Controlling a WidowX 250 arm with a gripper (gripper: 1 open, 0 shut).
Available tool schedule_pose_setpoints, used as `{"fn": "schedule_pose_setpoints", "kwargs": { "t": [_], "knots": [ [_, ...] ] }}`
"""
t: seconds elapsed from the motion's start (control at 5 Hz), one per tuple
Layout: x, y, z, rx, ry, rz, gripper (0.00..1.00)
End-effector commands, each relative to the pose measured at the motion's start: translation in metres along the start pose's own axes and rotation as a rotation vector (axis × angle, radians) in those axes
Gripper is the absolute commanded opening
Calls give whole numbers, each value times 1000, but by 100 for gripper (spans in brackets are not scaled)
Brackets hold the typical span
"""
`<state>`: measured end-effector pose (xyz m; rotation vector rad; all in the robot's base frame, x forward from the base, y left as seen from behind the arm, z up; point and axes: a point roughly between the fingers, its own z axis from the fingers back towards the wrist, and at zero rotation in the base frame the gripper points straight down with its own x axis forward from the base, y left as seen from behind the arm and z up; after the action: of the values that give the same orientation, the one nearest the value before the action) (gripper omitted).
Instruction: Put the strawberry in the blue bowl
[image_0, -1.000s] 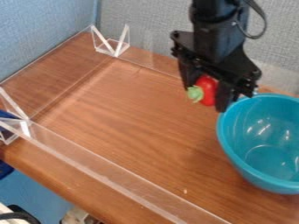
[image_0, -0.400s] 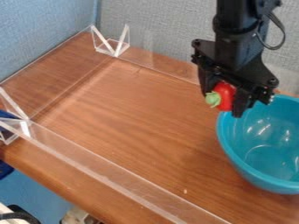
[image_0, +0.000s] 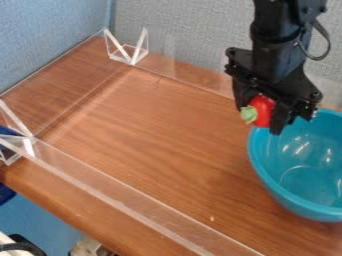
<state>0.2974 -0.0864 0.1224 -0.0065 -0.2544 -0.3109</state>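
A small red strawberry (image_0: 259, 109) with a green cap is clamped between the black fingers of my gripper (image_0: 263, 110), which is shut on it. The gripper hangs from a black arm at the upper right. It holds the strawberry in the air just above the far-left rim of the blue bowl (image_0: 305, 185). The bowl is a large teal-blue one resting on the wooden table at the right edge, and its inside shows nothing but reflections.
A low clear plastic wall (image_0: 107, 190) runs along the table's front and left sides, with white clips (image_0: 130, 45) at its corners. A blue fabric backdrop stands behind the table. The wooden tabletop (image_0: 134, 120) stretches to the left of the bowl.
The gripper has carried the strawberry to the right, from left of the bowl to over its far-left rim. Its grip has stayed shut.
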Motion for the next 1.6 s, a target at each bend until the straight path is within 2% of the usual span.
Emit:
{"fn": "schedule_pose_setpoints", "kwargs": {
  "t": [0.0,0.8,1.4],
  "knots": [
    [15,7,10,8,-62,13,0],
    [25,11,0,15,-78,6,0],
    [19,9,-45,0,-16,-11,0]
  ]
}}
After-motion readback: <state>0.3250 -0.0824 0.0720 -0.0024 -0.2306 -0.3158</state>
